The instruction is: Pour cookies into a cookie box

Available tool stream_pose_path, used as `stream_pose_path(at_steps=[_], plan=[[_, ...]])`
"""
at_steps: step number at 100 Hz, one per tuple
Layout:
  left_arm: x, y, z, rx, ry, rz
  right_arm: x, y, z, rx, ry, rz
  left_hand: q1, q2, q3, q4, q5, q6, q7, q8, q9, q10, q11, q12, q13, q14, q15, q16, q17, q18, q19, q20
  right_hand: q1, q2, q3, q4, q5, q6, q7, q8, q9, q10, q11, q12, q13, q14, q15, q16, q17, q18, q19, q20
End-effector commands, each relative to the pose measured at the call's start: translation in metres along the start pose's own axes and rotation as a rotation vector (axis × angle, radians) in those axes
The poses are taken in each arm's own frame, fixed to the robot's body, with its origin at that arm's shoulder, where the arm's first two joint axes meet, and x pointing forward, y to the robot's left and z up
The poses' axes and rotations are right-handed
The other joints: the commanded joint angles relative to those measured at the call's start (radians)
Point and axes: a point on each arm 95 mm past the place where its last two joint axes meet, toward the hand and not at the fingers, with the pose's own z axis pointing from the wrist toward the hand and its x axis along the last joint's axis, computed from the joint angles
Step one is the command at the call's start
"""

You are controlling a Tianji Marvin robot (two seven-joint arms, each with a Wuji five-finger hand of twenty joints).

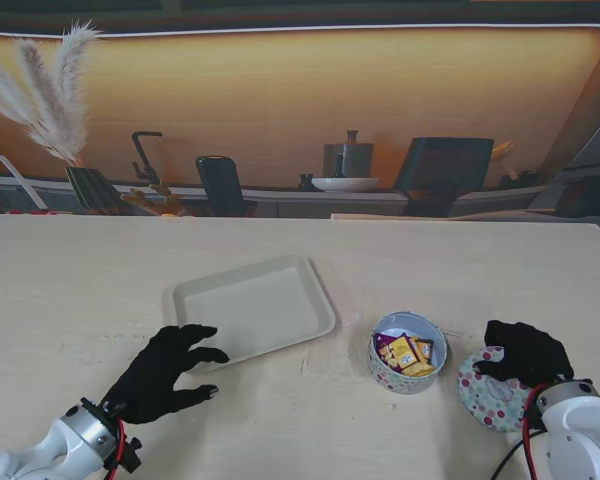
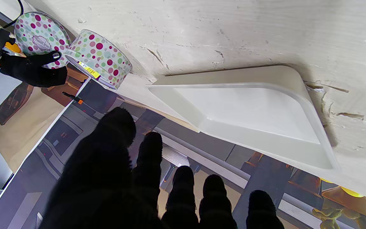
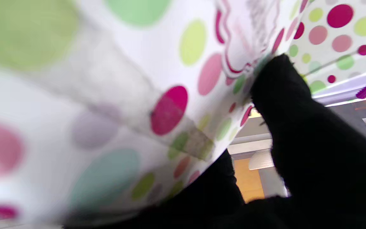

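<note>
Pinching the polka-dot lid (image 1: 492,398) with the right hand (image 1: 525,352), thumb on the printed face and fingers curling round the rim, just to the right of the cookie box (image 1: 395,381) and nearer to me, probably holding it aside so the opening stays free. Spreading the left hand (image 1: 170,370) flat and loose above the surface (image 1: 80,280), gripping nothing, fingertips right by the near-left corner of the tray (image 1: 255,305), seemingly parking there within reach. Sitting in the box already: the cookies (image 1: 405,352), in yellow and purple wrappers, so guessing the pouring part is pretty much done and the lid comes next. Looking at textures: round box with thin dotted walls, glossy crinkly packets, shallow smooth cream tray with rounded corners and nothing in it, pale wood-grain top showing some scuffs.
</note>
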Motion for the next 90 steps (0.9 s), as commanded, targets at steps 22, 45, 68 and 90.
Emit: stream_pose_path(at_steps=[22,45,68,90], plan=[[0.003,0.002,-0.002,-0.005,0.012,-0.016,0.017,0.003,-0.023,-0.016,0.063,0.0,0.017,0.05,-0.044,-0.031,0.02,-0.015,0.001,0.003,0.018,0.007,-0.011,-0.008,0.007,0.009,0.001,0.022,-0.022,0.018,0.021,0.04,0.098,0.09,0.138,0.08,0.104,0.006,0.033,0.039,0.018,0.053,-0.181,-0.351,-0.026,0.148,-0.343,-0.242,-0.168,0.092,-0.148,-0.105],[0.003,0.002,-0.004,0.003,0.017,-0.022,0.028,0.003,-0.039,-0.071,0.106,0.008,0.022,0.057,-0.059,-0.028,0.026,-0.013,-0.003,0.002,0.021,0.009,-0.011,-0.007,0.012,0.013,0.004,0.023,-0.026,0.024,0.035,0.066,0.115,0.082,0.157,0.08,0.122,0.045,0.028,0.06,0.008,0.128,-0.257,-0.528,-0.021,0.157,-0.426,-0.301,-0.162,0.083,-0.161,-0.157],[0.004,0.003,-0.005,0.007,0.022,-0.024,0.04,0.007,-0.049,-0.125,0.152,0.03,0.023,0.064,-0.071,-0.027,0.028,-0.012,-0.003,0.002,0.022,0.01,-0.01,-0.007,0.016,0.015,0.005,0.024,-0.03,0.027,0.042,0.086,0.117,0.087,0.164,0.08,0.121,0.052,0.026,0.069,0.01,0.135,-0.246,-0.552,-0.018,0.157,-0.438,-0.309,-0.157,0.081,-0.16,-0.168],[0.004,0.003,-0.006,0.012,0.023,-0.029,0.057,0.018,-0.061,-0.159,0.216,0.06,0.023,0.076,-0.081,-0.027,0.034,-0.009,-0.005,0.001,0.025,0.012,-0.009,-0.007,0.019,0.017,0.007,0.025,-0.032,0.03,0.049,0.106,0.116,0.097,0.162,0.079,0.118,0.051,0.023,0.08,0.005,0.137,-0.235,-0.558,-0.014,0.156,-0.425,-0.306,-0.129,0.05,-0.104,-0.155]])
